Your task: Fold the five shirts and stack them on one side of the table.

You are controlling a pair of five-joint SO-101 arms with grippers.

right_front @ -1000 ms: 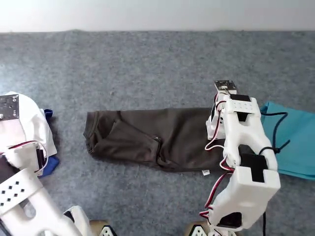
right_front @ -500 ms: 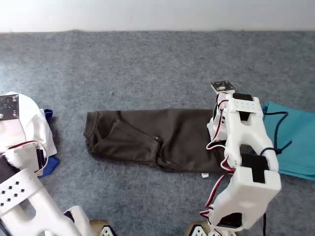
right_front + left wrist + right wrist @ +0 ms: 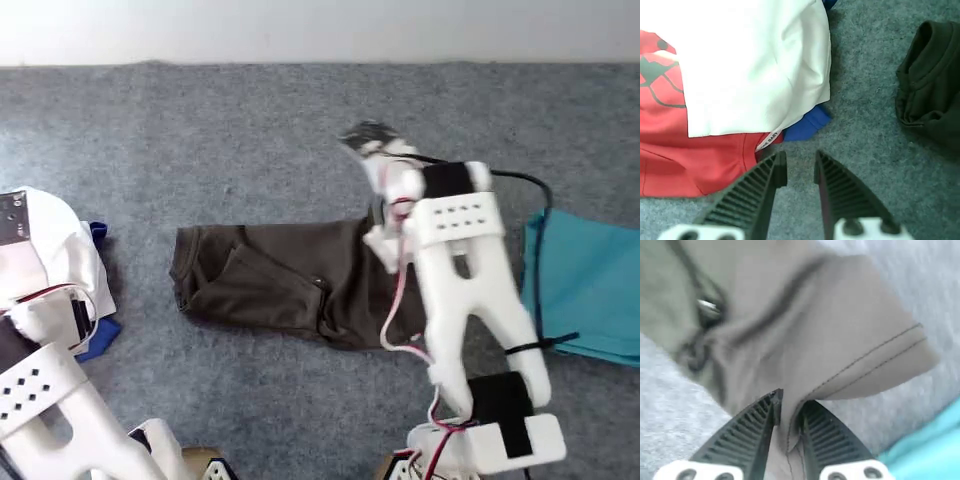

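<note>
A dark brown shirt [image 3: 270, 280] lies lengthwise in the middle of the grey table. My right gripper [image 3: 789, 402] is shut on a hemmed edge of this brown shirt [image 3: 840, 330], held up over the shirt's right part beneath the right arm [image 3: 450, 230]. At the left edge sits a stack with a white shirt [image 3: 55, 245] on top, over a red shirt [image 3: 690, 160] and a blue shirt [image 3: 807, 125]. My left gripper [image 3: 799, 159] hovers beside that stack, open by a narrow gap, with nothing in it. A teal shirt [image 3: 585, 290] lies flat at the right edge.
Bare grey table [image 3: 300, 130] stretches behind the brown shirt up to the white wall. The left arm [image 3: 45, 390] fills the front left corner. The brown shirt's collar end [image 3: 930, 85] lies a short way from the stack.
The right arm has swung left and toward the back, carrying the brown shirt's right end over the rest of the shirt. The left arm has stayed put.
</note>
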